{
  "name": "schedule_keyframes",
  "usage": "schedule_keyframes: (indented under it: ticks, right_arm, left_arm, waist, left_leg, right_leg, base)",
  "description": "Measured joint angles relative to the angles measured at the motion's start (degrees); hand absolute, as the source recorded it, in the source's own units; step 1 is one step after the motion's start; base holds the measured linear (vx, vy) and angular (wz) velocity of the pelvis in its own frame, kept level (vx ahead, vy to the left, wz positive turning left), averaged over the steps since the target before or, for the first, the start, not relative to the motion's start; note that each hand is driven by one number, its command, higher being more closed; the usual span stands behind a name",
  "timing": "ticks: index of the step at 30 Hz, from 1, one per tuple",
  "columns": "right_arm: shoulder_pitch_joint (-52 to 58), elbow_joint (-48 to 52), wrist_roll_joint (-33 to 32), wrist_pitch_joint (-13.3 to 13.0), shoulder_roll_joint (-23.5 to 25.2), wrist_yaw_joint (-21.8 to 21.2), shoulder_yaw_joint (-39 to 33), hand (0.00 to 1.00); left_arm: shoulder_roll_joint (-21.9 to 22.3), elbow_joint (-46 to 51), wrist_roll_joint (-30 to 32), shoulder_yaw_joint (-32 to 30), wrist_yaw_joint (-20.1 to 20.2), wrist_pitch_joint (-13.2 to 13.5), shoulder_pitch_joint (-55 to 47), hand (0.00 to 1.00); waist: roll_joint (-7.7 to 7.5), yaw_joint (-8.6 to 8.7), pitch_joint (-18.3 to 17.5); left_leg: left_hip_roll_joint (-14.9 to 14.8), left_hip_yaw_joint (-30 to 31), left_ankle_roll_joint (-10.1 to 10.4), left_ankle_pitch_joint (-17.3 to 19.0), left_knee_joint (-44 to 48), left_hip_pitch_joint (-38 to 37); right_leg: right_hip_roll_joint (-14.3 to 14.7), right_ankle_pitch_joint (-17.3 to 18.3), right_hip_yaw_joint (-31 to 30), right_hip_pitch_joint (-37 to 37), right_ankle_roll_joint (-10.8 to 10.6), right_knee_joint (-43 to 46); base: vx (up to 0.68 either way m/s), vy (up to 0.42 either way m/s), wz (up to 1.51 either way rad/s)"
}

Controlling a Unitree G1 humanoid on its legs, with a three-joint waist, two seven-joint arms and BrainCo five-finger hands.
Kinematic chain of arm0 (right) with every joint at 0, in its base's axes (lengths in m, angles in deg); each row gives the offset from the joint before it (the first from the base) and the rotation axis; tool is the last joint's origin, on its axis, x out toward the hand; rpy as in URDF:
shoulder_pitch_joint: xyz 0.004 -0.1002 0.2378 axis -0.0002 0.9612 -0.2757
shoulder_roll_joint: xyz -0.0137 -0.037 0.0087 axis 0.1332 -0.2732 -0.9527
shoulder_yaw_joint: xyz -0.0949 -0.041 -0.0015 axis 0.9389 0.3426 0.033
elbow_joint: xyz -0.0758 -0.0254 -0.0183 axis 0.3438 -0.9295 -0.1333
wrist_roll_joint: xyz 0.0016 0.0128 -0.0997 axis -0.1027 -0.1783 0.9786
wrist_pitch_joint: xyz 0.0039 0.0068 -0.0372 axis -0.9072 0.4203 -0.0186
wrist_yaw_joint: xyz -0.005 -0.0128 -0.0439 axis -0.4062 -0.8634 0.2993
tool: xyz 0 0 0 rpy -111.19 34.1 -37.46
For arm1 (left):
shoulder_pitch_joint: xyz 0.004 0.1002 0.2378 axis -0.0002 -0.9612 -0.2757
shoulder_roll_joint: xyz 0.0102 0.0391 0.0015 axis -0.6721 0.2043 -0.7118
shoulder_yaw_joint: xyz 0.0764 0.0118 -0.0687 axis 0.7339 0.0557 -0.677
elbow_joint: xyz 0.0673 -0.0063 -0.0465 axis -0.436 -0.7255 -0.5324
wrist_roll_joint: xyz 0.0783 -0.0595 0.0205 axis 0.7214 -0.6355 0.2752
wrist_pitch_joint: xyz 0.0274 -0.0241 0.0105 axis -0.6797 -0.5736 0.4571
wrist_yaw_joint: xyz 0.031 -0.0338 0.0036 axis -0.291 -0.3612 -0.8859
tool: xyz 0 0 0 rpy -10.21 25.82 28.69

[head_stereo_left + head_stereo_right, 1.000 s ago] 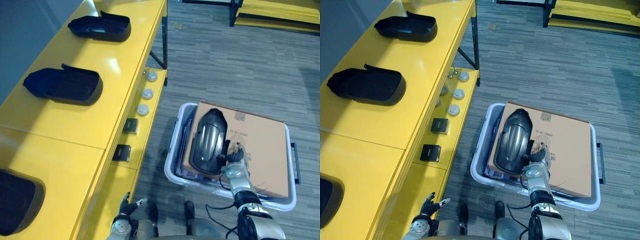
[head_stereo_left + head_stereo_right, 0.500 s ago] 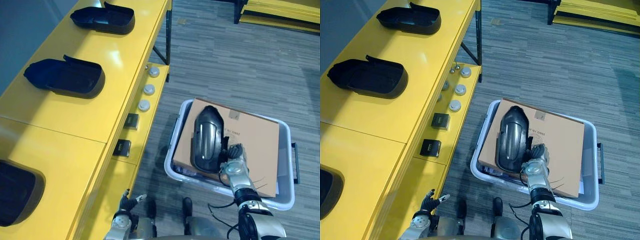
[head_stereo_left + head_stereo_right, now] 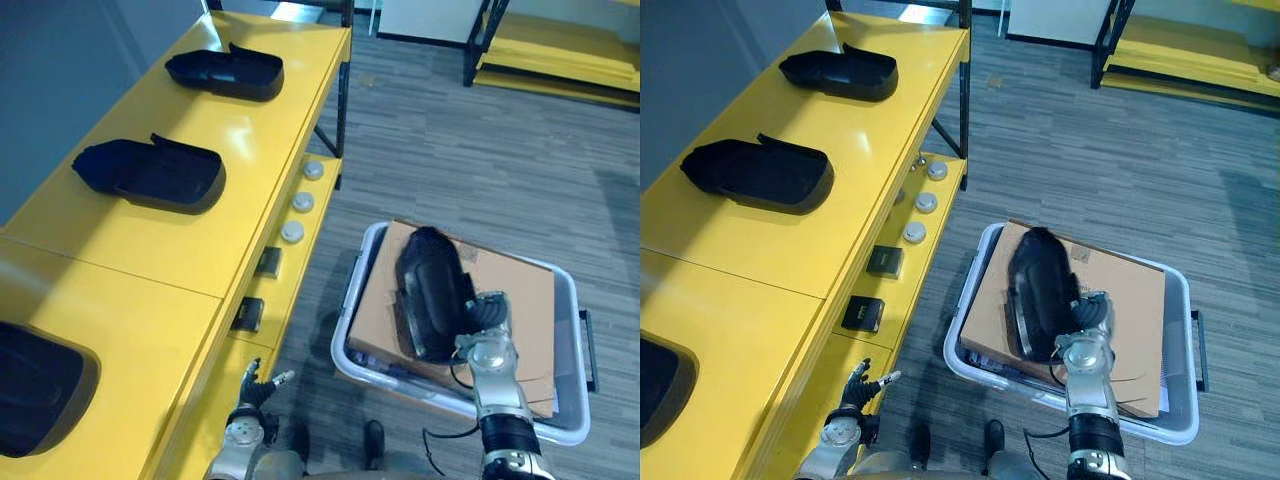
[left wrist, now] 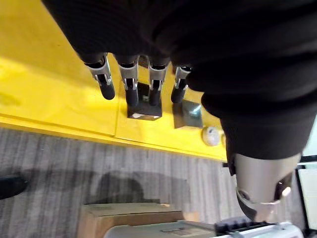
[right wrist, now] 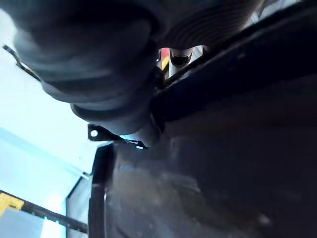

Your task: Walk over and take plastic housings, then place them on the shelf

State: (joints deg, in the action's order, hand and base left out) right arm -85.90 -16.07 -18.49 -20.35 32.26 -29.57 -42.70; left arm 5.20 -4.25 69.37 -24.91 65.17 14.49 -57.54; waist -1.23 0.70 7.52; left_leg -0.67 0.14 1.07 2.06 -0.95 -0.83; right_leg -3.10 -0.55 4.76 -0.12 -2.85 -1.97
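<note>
A black plastic housing [image 3: 428, 296] is held just above a sheet of cardboard [image 3: 522, 292] in a pale grey bin [image 3: 346, 347] on the floor. My right hand [image 3: 487, 333] is curled on the housing's near right edge; the right wrist view shows the housing's dark inside [image 5: 223, 173] right against the hand [image 5: 114, 99]. Three more black housings [image 3: 225, 72] [image 3: 150, 172] [image 3: 35, 385] rest open side up on the yellow shelf top [image 3: 200, 250] to my left. My left hand [image 3: 250, 392] hangs low beside the shelf, its fingers [image 4: 129, 79] straight and holding nothing.
The shelf's lower level carries small white round parts [image 3: 293, 231] and small dark boxes [image 3: 267, 262] [image 4: 143, 106]. Grey striped floor [image 3: 470, 150] stretches beyond the bin. Dark frame legs with yellow boards [image 3: 560, 60] stand at the far right.
The whole picture has shifted as the camera moved. My right hand has closed on the housing, which now is held turned slightly above the cardboard. The left hand hangs as before.
</note>
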Motion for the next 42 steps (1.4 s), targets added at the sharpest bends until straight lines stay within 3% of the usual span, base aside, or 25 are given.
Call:
schedule_keyframes:
  ticks: [6, 13, 26, 31, 32, 42]
  right_arm:
    - [2.0, 10.5, 0.7, -1.6, 2.1, 3.2, 1.3, 1.0]
    - [2.3, 20.8, 3.0, -4.5, 2.2, 4.5, 9.9, 1.0]
    - [2.7, 30.3, 5.0, -9.3, 3.2, 5.7, 25.4, 1.0]
    - [2.6, 30.3, 4.5, -10.0, 3.2, 7.1, 27.6, 1.0]
    - [2.6, 30.3, 4.4, -10.0, 3.1, 7.2, 27.7, 1.0]
    - [2.7, 30.3, 2.7, -10.8, -0.7, 7.9, 31.5, 1.0]
  left_arm:
    - [1.0, 14.9, 0.1, 2.4, -1.7, 1.7, -0.3, 0.0]
    - [1.9, 27.4, -0.3, 8.7, -4.4, 5.1, 3.2, 0.0]
    - [2.5, 27.3, -7.9, 22.1, -5.0, 6.2, 13.3, 0.0]
    - [3.0, 27.1, -11.3, 22.9, -7.3, 6.1, 15.1, 0.0]
    - [3.0, 27.1, -11.6, 23.0, -7.5, 6.1, 15.4, 1.0]
    - [1.7, 26.3, -15.3, 22.2, -12.1, 6.1, 16.0, 1.0]
  waist:
    - [0.1, 0.59, -1.3]
    - [0.28, 1.0, -2.6]
    - [0.32, 1.48, -3.3]
    - [0.54, 1.55, -5.0]
    - [0.55, 1.55, -5.0]
    - [0.55, 1.67, -5.9]
  left_leg:
    - [-0.1, 0.1, 0.0, 0.0, 0.6, 0.0]
    - [-0.1, 0.4, 0.0, 0.0, 1.0, -0.1]
    - [-0.4, -1.2, -0.1, 0.1, 1.0, -1.4]
    - [-0.4, -1.7, -0.1, 0.1, 0.9, -1.4]
    - [-0.4, -1.7, -0.1, 0.1, 0.9, -1.4]
    - [-0.4, -2.1, -0.1, 0.1, 1.0, -1.5]
  right_leg:
    - [0.1, -0.2, 0.1, -0.3, 0.3, 0.0]
    - [0.2, -0.2, 0.2, -0.7, 0.3, 0.0]
    - [0.6, -0.7, -1.2, -1.4, 0.7, 0.0]
    - [0.9, -0.8, -1.8, -1.2, 0.7, 0.0]
    - [0.9, -0.8, -1.8, -1.2, 0.7, 0.0]
    - [0.9, -1.4, -2.7, -0.8, 0.7, -0.1]
  base:
    - [-0.03, -0.004, 0.0]
    - [0.0, -0.002, 0.02]
    - [-0.03, -0.001, -0.05]
    - [0.0, -0.009, -0.07]
    - [0.0, 0.0, 0.0]
    - [-0.03, 0.002, -0.04]
